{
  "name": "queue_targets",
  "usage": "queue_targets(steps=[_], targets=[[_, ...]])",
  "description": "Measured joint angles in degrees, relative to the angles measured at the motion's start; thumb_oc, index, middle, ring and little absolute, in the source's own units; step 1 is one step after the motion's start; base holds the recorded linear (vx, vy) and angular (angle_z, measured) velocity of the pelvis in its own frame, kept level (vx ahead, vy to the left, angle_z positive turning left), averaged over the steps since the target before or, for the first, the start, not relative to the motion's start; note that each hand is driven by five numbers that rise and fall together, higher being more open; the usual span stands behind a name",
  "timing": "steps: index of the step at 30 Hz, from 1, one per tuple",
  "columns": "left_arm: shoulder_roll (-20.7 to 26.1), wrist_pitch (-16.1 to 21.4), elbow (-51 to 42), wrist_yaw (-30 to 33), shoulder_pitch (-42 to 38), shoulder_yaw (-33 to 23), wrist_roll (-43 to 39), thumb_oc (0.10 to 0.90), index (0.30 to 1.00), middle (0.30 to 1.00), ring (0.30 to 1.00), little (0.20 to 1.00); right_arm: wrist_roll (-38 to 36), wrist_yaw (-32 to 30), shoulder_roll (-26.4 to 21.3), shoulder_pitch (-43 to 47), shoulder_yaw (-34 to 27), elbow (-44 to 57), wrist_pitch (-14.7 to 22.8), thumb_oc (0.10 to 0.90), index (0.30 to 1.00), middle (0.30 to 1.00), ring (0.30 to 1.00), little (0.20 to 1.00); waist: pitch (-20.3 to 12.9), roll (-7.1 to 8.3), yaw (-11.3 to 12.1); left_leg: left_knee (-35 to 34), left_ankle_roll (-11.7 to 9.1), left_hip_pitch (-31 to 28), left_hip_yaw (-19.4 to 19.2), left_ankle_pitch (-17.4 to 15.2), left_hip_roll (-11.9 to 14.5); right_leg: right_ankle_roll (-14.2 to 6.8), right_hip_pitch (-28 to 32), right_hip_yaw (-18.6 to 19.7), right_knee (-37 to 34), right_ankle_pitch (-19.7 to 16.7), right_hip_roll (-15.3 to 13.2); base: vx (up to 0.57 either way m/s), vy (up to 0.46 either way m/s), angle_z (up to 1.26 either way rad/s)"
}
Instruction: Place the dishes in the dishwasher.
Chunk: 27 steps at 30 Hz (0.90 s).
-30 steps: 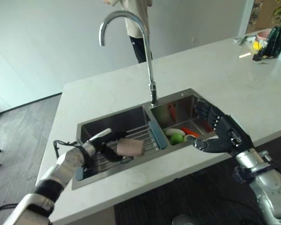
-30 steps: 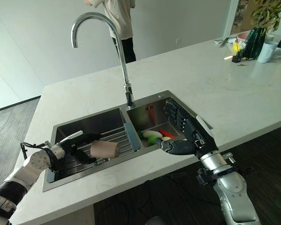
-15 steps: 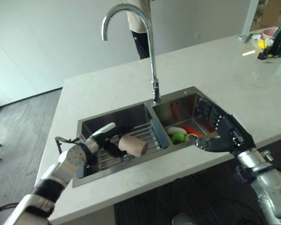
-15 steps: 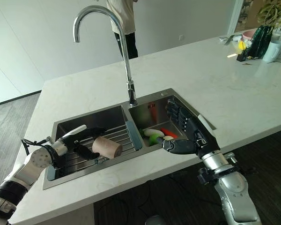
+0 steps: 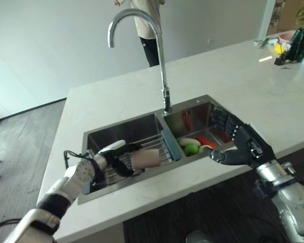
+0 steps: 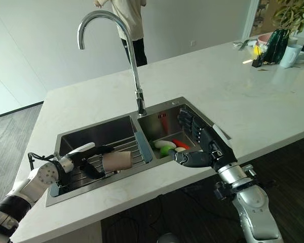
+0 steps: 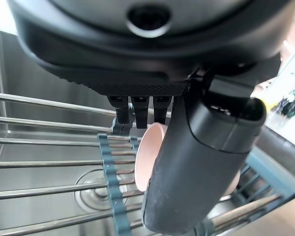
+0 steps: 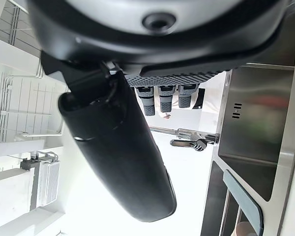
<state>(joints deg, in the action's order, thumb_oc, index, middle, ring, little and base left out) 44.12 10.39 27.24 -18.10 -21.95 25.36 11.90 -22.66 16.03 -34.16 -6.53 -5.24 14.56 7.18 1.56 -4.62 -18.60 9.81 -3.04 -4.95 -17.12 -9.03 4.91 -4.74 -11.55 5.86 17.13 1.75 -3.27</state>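
Now the left hand is open around the pink cup, lying on the sink rack, not yet closed; lift pending. Right hand hovers released.

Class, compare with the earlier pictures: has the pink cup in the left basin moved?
Yes. The pink cup, inside the open left hand, now lies closer to the blue end of the rack by the sink divider.

Kitchen: double sink, faucet, countertop.
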Motion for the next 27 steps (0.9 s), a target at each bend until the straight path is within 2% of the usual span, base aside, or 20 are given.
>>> queue_targets(steps=[6, 12, 21, 27], targets=[[-0.1, 0.1, 2.0, 0.0, -1.9, 3.8, 2.7, 0.8, 0.9, 0.9, 0.9, 0.9, 0.0, 0.2, -0.2, 0.0, 0.0, 0.0, 0.0, 0.8, 0.9, 0.9, 0.9, 0.9, 0.0, 0.0, -0.5, 0.0, -0.1, -0.2, -0.9, -0.2, 0.3, 0.0, 0.0, 0.8, 0.1, 0.0, 0.5, 0.02, -0.012, -0.07], [-2.5, -0.3, 6.6, 0.1, -3.7, 4.1, 3.0, 0.8, 0.9, 0.9, 0.9, 0.9, 0.0, 0.8, -0.4, 0.0, 0.1, 0.0, 0.0, 0.8, 0.9, 0.9, 0.9, 0.9, -0.1, 0.06, -1.8, 0.0, -0.1, -0.6, -1.4, -0.3, 0.3, 0.0, -0.1, 1.3, 0.2, 0.0, 0.7, 0.0, -0.02, -0.04], [-3.0, -1.7, 6.2, 0.4, -4.0, 4.1, 2.4, 0.8, 0.9, 0.9, 0.9, 0.9, 0.0, 1.2, -0.4, 0.0, 0.1, 0.0, -0.1, 0.8, 0.9, 0.9, 0.9, 0.9, -0.3, 0.46, -2.5, 0.1, -0.3, -1.1, -2.2, -0.6, 0.7, 0.0, 0.0, 1.8, 0.5, 0.0, 1.3, -0.01, -0.015, -0.04], [-5.0, -3.0, 6.8, 1.4, -4.1, 4.1, 1.7, 0.8, 0.9, 0.9, 0.9, 0.9, 0.0, 1.2, -0.4, 0.0, 0.2, 0.0, -0.7, 0.8, 0.9, 0.9, 0.9, 0.9, -1.2, 0.63, -2.5, 0.2, -0.5, -1.1, -2.3, -0.7, 0.9, 0.1, 0.0, 1.8, 0.5, 0.0, 1.5, 0.0, 0.0, 0.0]])
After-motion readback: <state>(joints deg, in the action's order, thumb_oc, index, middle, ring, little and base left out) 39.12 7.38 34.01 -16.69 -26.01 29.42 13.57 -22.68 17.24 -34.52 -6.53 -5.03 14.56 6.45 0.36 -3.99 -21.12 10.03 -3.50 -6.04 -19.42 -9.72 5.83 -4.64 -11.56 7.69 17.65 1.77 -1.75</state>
